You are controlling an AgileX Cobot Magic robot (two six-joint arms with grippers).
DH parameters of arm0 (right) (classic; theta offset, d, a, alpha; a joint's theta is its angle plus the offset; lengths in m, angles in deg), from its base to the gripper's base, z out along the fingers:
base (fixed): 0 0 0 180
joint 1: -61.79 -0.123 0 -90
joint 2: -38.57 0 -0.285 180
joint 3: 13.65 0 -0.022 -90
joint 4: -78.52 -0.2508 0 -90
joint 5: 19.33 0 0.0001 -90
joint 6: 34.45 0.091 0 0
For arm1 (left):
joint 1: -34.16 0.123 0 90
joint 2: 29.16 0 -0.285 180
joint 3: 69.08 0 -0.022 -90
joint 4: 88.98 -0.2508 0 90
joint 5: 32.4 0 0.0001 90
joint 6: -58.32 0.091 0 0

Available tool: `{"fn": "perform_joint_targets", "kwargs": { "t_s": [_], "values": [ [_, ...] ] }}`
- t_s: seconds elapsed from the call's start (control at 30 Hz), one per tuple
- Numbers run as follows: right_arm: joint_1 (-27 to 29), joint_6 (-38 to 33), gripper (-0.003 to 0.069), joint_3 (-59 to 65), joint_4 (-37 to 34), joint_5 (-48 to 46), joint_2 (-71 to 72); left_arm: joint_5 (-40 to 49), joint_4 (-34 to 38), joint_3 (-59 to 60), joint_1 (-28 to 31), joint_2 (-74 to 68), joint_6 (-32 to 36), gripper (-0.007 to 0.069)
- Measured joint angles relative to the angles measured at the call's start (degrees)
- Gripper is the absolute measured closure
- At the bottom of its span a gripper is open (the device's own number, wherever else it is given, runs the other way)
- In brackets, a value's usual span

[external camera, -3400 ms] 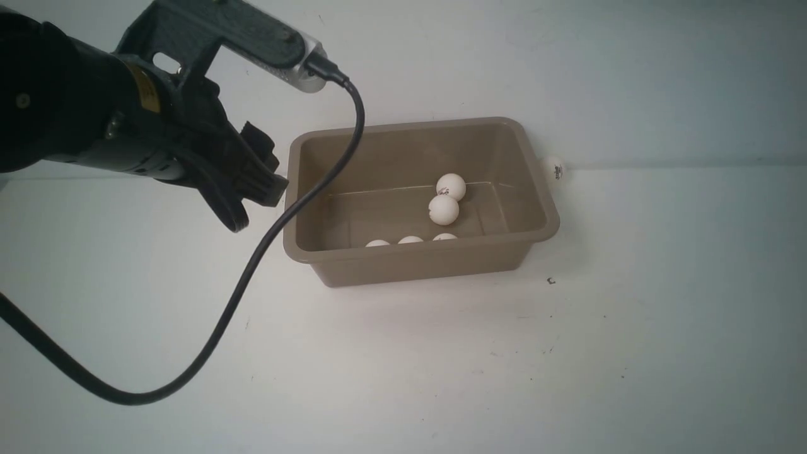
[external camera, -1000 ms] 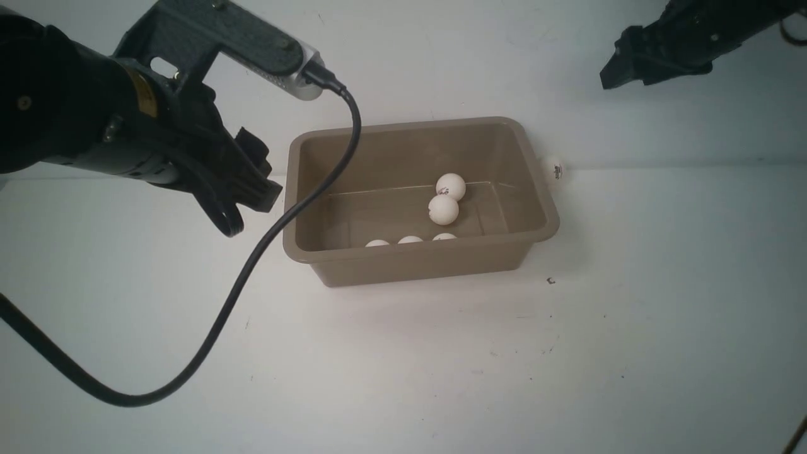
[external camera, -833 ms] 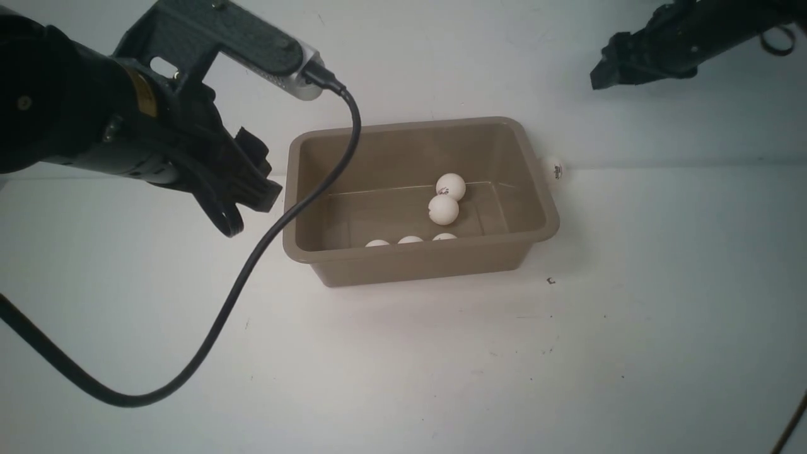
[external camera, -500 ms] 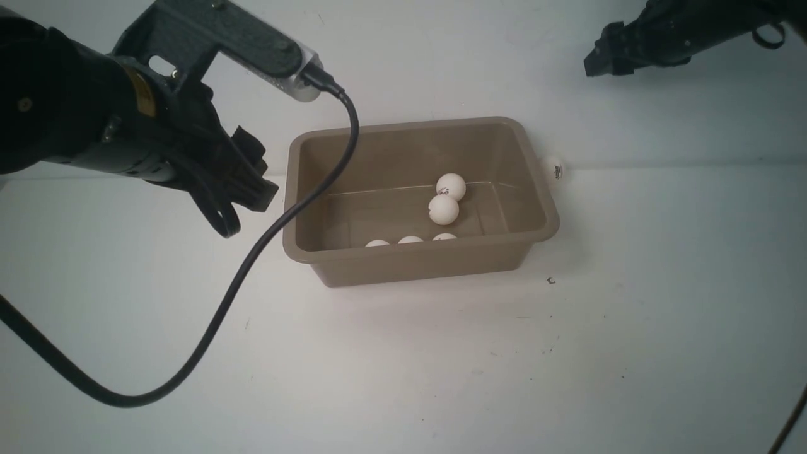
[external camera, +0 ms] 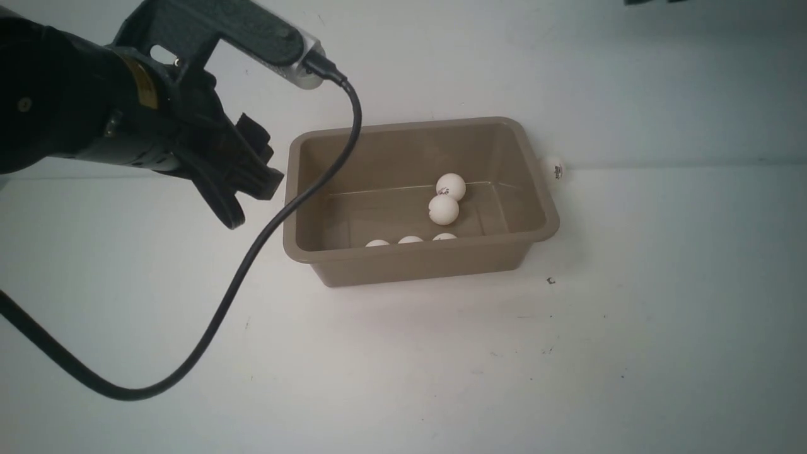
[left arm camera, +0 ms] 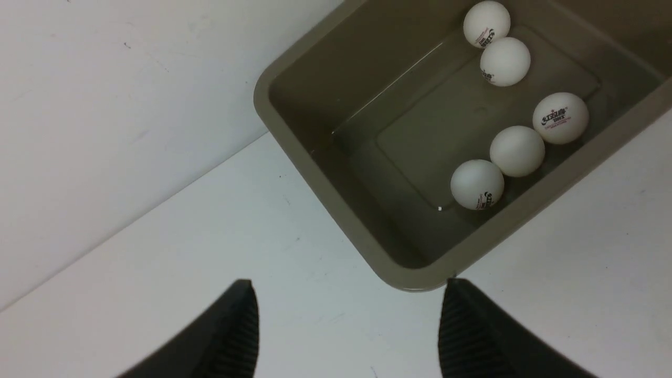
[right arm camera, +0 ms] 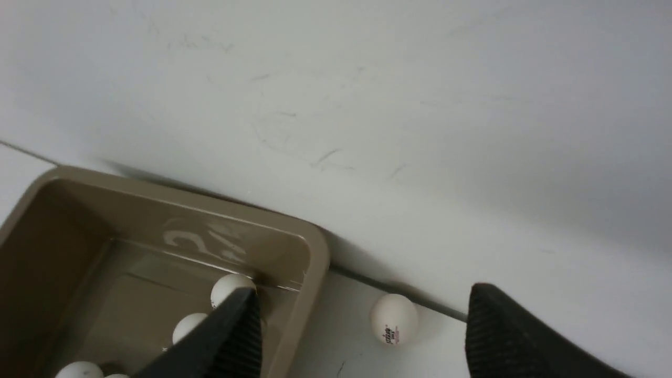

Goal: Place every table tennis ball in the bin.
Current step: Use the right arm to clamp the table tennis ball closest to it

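The taupe bin (external camera: 416, 265) stands mid-table with several table tennis balls inside; two (external camera: 451, 186) (external camera: 444, 210) touch near its middle, and others (external camera: 410, 239) peek over the near wall. One more ball (external camera: 555, 169) lies on the table outside the bin's far right corner, against the wall. My left gripper (external camera: 252, 180) hovers left of the bin, open and empty (left arm camera: 349, 294), its fingers framing the bin's corner (left arm camera: 409, 278). My right gripper (right arm camera: 365, 299) is open and high above that outside ball (right arm camera: 394, 317), which shows between its fingertips beside the bin's rim (right arm camera: 315, 252).
A black cable (external camera: 246, 265) loops from the left wrist camera down across the table in front of the bin's left end. A white wall (external camera: 630, 94) rises right behind the bin. Small dark specks (external camera: 551, 281) mark the white tabletop.
The right arm has moved down, its fingertips just showing at the front view's top edge. The left arm has shifted only slightly. No ball has moved.
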Motion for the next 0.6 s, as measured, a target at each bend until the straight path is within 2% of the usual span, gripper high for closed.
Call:
{"fn": "perform_joint_targets", "kwargs": {
  "t_s": [0.17,0.33,0.4,0.6],
  "values": [
    [3.9,0.1,0.0186,0.0,-3.7,-2.3,3.2,0.0,0.0,0.0,0.0,0.0,0.0,0.0209],
    [10.6,-1.7,0.0186,0.0,-11.7,-3.5,5.4,0.0,0.0,0.0,0.0,0.0,0.0,0.0209],
    [15.0,-2.3,0.0186,-0.1,-14.9,-3.5,5.7,-0.1,0.0,0.0,0.0,0.0,0.0,0.0209],
    [20.5,-2.5,0.0186,-0.1,-16.7,-3.5,5.2,-0.1,0.0,0.0,0.0,0.0,0.0,0.0209]
  ]
}}
